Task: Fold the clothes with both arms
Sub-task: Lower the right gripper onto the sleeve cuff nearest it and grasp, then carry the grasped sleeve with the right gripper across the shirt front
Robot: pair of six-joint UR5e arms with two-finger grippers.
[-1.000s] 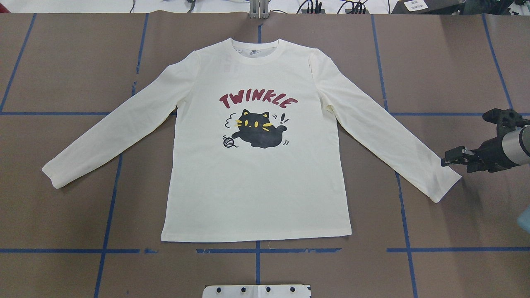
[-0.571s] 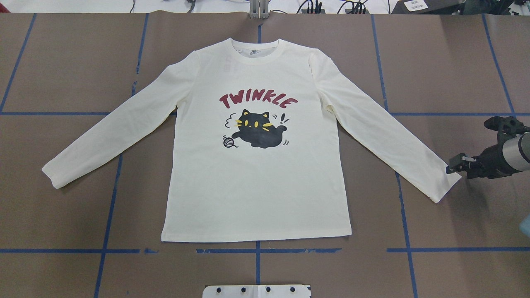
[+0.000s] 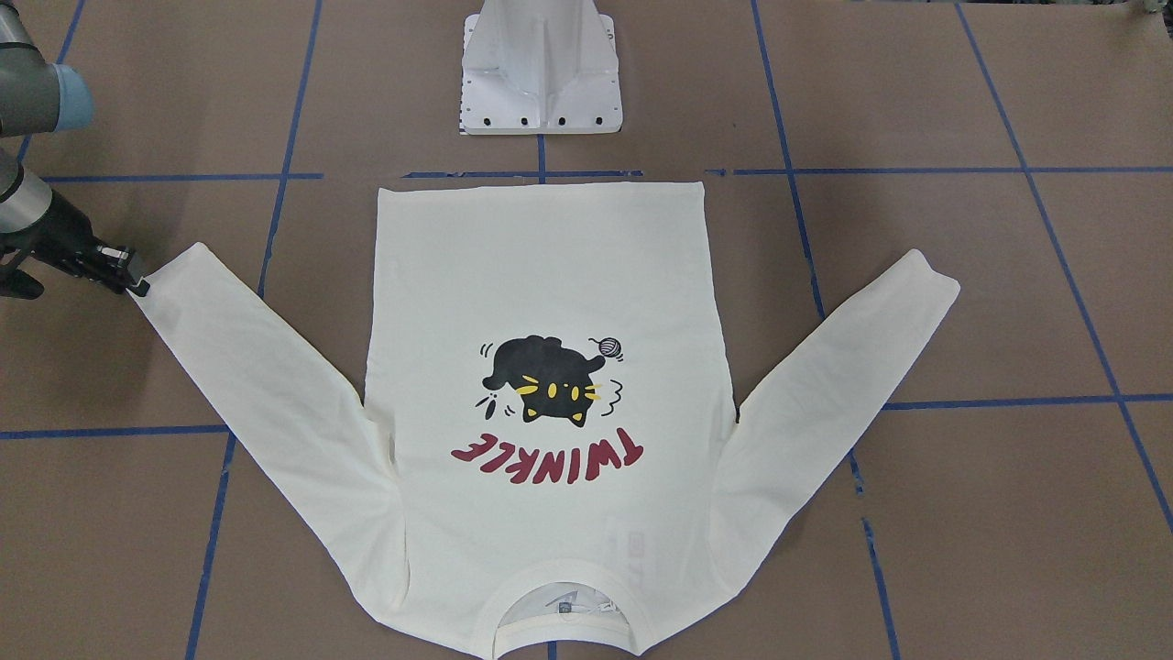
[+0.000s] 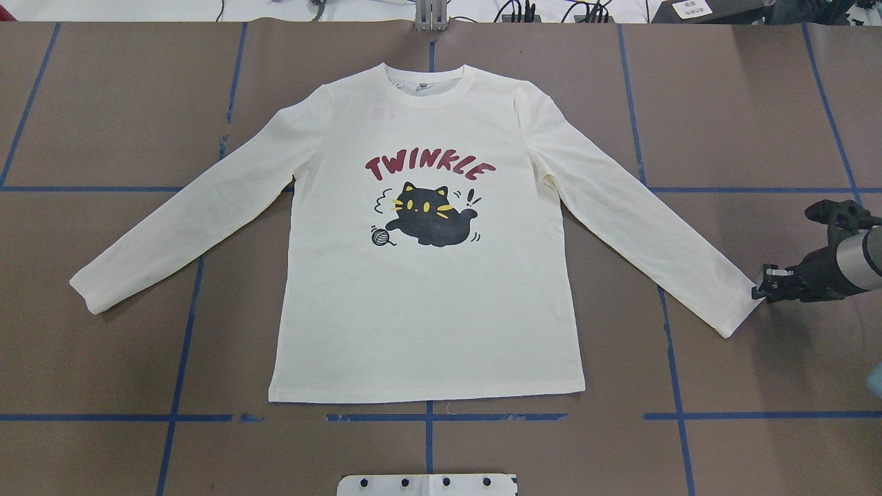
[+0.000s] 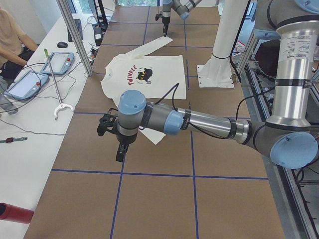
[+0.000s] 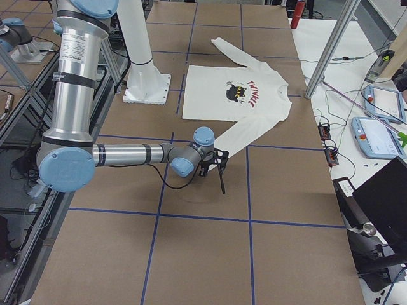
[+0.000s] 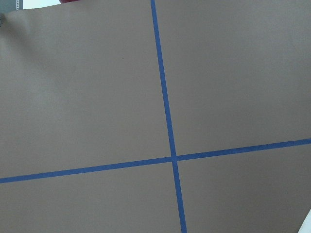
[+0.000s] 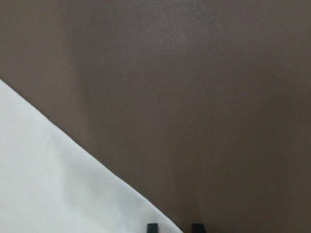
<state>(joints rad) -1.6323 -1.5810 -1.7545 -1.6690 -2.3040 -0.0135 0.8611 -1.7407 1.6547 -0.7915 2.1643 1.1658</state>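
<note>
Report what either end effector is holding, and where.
Nothing is clamped. The right end effector straddles the shirt's cuff corner, fingers apart; the left end effector hangs clear of the shirt.

Cream long-sleeved T-shirt [image 4: 427, 310] lies flat, print up, sleeves spread; right end effector [image 4: 759, 293] at one cuff

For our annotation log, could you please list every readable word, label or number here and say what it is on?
"TWINKLE": red letters on the cream T-shirt, above the cat print.
Neck label inside the collar: too small to read.
Printed labels on left arm and right arm: too small.
</note>
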